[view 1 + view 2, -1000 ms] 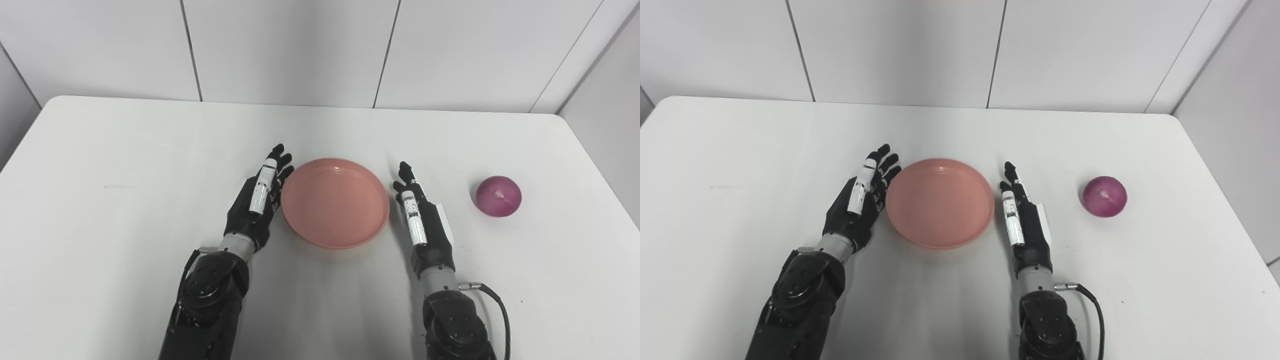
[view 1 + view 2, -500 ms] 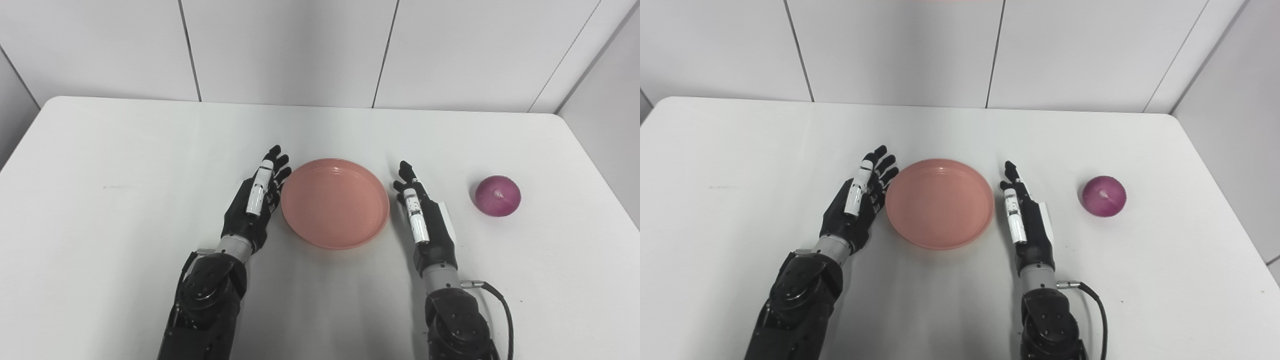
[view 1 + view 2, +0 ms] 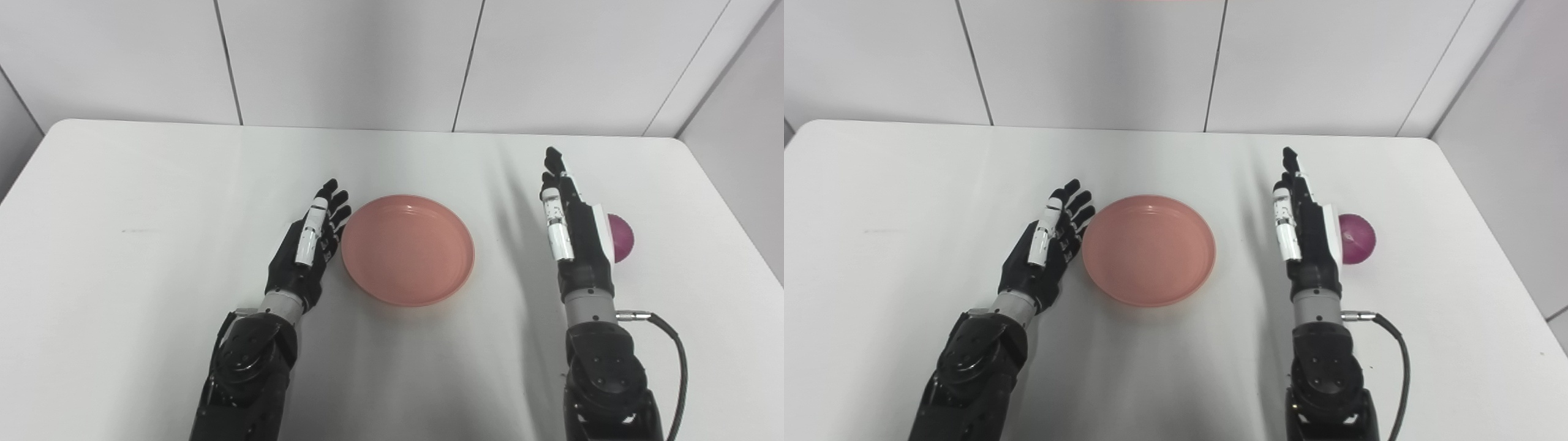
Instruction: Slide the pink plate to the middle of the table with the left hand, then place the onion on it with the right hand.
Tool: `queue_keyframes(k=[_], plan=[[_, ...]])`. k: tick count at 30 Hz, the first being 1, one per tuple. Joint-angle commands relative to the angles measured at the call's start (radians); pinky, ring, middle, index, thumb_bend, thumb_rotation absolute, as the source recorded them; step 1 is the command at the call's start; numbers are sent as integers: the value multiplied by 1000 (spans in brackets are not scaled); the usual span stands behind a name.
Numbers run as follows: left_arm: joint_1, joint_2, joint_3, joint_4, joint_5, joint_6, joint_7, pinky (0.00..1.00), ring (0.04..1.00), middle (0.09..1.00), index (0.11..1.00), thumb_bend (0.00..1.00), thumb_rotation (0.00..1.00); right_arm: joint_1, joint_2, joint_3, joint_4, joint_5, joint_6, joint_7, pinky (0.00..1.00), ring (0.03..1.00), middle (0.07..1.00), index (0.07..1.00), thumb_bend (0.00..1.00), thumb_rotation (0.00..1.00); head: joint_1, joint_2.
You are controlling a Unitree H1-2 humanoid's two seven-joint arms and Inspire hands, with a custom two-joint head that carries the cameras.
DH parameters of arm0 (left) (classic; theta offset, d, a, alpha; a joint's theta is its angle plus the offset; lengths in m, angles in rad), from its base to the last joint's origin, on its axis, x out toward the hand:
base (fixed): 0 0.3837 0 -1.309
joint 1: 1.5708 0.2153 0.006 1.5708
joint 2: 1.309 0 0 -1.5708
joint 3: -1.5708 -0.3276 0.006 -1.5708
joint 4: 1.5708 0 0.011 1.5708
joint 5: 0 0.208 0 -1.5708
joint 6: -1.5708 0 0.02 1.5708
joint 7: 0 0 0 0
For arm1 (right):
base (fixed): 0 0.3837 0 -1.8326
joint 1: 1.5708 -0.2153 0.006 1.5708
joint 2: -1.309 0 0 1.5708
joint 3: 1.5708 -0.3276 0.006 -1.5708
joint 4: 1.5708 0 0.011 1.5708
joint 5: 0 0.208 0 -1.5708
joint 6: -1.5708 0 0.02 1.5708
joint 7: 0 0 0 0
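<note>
**Inspector A:** Onion (image 3: 1358, 239) position first. We find it on the table (image 3: 122, 202) at about 3 o'clock from the pink plate (image 3: 408, 248), well apart from it, and just beside the right hand (image 3: 1304, 229), on that hand's outer side at its 3 o'clock. The hand partly covers it in both views. It is round, so we record no long axis to align with.

**Inspector B:** Agreed. The right hand is plainly the nearer one; the left hand (image 3: 304, 254) lies on the far side of the plate, at the plate's 9 o'clock, fingertips just beside the rim. We cannot confirm contact there.

**Inspector A:** Finger state?

**Inspector B:** Both hands empty, fingers extended and loosely spread, pointing toward 12 o'clock. Neither is closed on anything.

**Inspector A:** Plate location?

**Inspector B:** Near the middle of the table, between the two arms. We judge the slide done, with the onion pickup in hand.

**Inspector A:** Change against the frames of a second ago?

**Inspector B:** The right hand was close by the plate's 3 o'clock rim then, with the onion well clear of it. It has since travelled toward 2 o'clock and now stands against the onion. The left hand has drawn back slightly from the rim. Plate and onion unmoved, allowing for a small camera shift.

**Inspector A:** Requirement for the coming move, in our judgement: the hand must pass to the onion's 3 o'clock side before closing.
</note>
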State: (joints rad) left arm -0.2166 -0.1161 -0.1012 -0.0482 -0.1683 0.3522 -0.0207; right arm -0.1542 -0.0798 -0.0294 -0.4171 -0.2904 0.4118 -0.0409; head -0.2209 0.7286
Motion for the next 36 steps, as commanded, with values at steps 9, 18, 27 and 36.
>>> queue_keyframes(k=[9, 18, 27, 36], plan=[[8, -11, 7, 5, 5, -27, -6, 955, 957, 961, 949, 474, 1000, -59, -141, -45, -51, -31, -3, 36, 904, 921, 942, 941, 345, 1000, -14, -1], [12, -1, 14, 15, -1, -41, -24, 963, 964, 967, 955, 473, 1000, -74, -303, -32, -63, -218, 26, 78, 839, 900, 925, 929, 588, 901, -44, -6], [10, 11, 30, 21, -7, -47, -47, 960, 960, 967, 959, 467, 1000, -82, -354, -81, -104, -410, 58, 192, 756, 859, 899, 926, 883, 548, -60, -10], [8, 18, 43, 33, -13, -59, -68, 966, 965, 973, 965, 473, 1000, -64, -364, -140, -95, -468, 56, 259, 706, 835, 884, 921, 997, 418, -69, -10]])
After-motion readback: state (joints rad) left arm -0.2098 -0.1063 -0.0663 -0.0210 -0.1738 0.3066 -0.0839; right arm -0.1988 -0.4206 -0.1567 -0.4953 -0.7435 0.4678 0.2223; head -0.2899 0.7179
